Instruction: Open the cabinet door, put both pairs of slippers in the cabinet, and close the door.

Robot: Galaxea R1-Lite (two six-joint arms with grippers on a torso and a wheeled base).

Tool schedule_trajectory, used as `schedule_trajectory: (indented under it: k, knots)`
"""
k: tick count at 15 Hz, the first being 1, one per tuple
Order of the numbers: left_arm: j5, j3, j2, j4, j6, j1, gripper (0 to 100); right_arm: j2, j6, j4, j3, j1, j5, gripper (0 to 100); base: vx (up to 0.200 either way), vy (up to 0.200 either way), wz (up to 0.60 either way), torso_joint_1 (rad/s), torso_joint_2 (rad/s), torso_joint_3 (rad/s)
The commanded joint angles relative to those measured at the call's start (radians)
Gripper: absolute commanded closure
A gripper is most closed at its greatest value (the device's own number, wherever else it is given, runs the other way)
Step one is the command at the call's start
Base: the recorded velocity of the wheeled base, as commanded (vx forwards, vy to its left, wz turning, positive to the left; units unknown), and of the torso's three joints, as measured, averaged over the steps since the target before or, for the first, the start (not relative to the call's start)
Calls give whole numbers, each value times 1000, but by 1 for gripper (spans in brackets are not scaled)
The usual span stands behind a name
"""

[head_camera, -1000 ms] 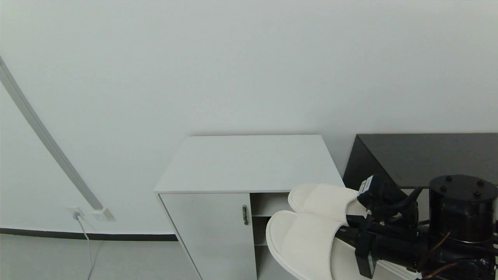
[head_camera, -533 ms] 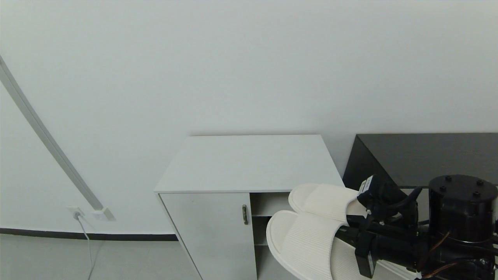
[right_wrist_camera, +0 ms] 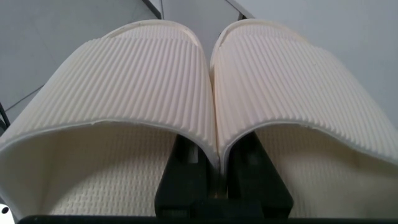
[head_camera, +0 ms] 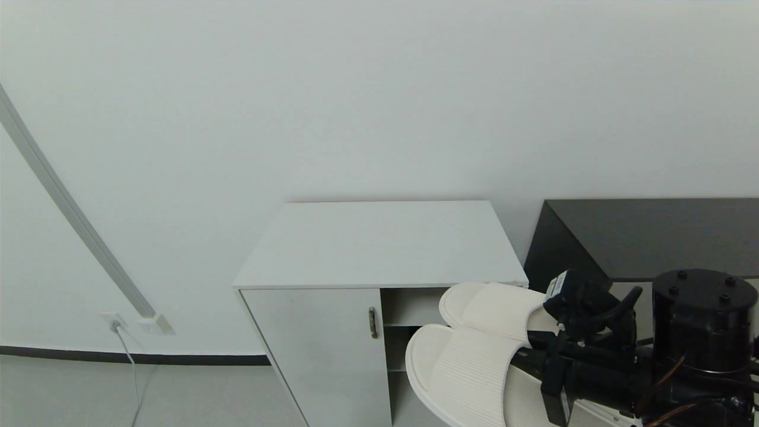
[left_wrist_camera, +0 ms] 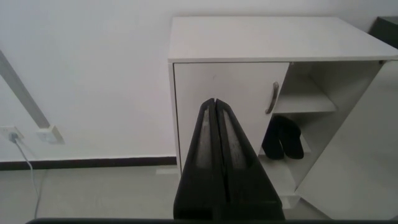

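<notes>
A white cabinet (head_camera: 379, 249) stands against the wall. Its left door (head_camera: 320, 350) is closed, with a small handle (head_camera: 372, 322), and its right half stands open with shelves showing. My right gripper (head_camera: 533, 341) is shut on a pair of white ribbed slippers (head_camera: 474, 356), held side by side just in front of the open half. In the right wrist view the slippers (right_wrist_camera: 211, 112) are pinched at their inner edges by the right gripper (right_wrist_camera: 217, 165). A dark pair of slippers (left_wrist_camera: 283, 138) stands on a lower shelf of the cabinet (left_wrist_camera: 261, 37). My left gripper (left_wrist_camera: 215, 102) is shut and empty, facing the closed door from some distance.
A black table (head_camera: 652, 237) stands close to the cabinet's right side. Left of the cabinet are a wall socket with a cable (head_camera: 115, 325) and a slanted wall trunking (head_camera: 71, 213), with bare floor (head_camera: 178, 397) below.
The head camera has shifted a little, so the cabinet sits slightly higher in the picture. The right gripper keeps its hold on the white slippers, almost unmoved.
</notes>
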Motion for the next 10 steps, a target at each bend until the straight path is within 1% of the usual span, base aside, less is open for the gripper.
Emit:
schedule_trajectory:
  k: [1,10]
  knots:
    - [0,0,1,0,0,0,100,3,0,-1,0,0,0,100,0,0,0,-129,330,188]
    - [0,0,1,0,0,0,100,9,-2,-2,3,2,2,100,0,0,0,-156,356,196]
